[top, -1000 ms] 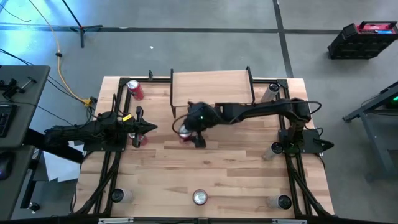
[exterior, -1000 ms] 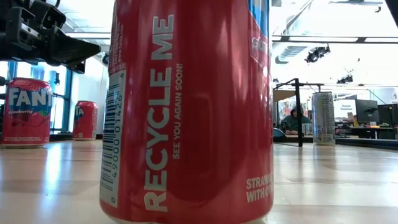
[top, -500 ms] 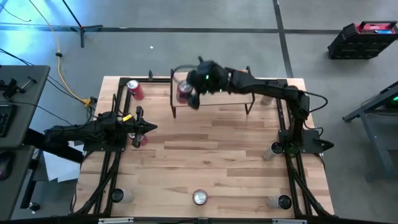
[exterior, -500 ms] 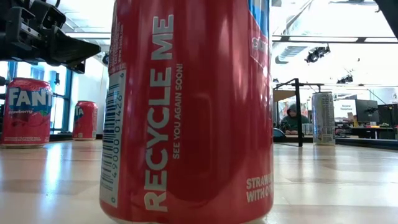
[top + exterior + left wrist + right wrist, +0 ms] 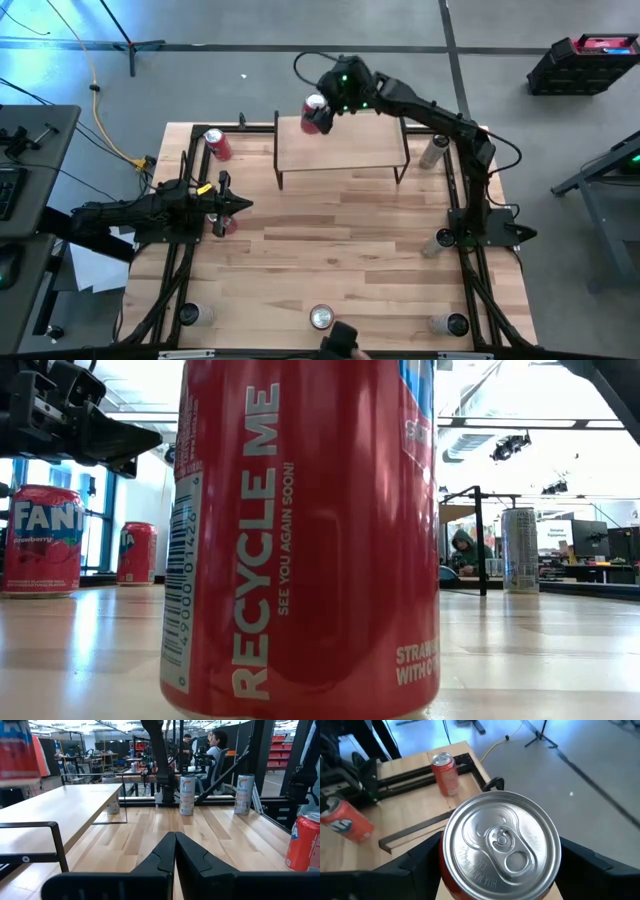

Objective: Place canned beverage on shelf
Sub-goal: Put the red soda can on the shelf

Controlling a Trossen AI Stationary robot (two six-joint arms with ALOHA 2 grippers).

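A red can with a silver top hangs in the air over the far left corner of the shelf, a low rack with a light plank top and black legs. My right gripper is shut on this can. My left gripper waits shut at the table's left side, its fingers level and holding nothing. A second red can stands right beside it. My right gripper pinches the red can by its side wall just below the top rim, one finger on each opposite side. The fingers slant down from the table's far right. The can is upright, top up, and lifted clear above the shelf.
Another red can stands at the far left. Silver cans stand right of the shelf and by the right arm's base. Three cans line the near edge, among them a red one that fills the low view.
My right gripper has carried the red can up off the table's middle and toward the far edge. It passed over the shelf's left front corner and is now above its far left corner. The can stays upright in the hold. The gripper's tilt has changed on the way.
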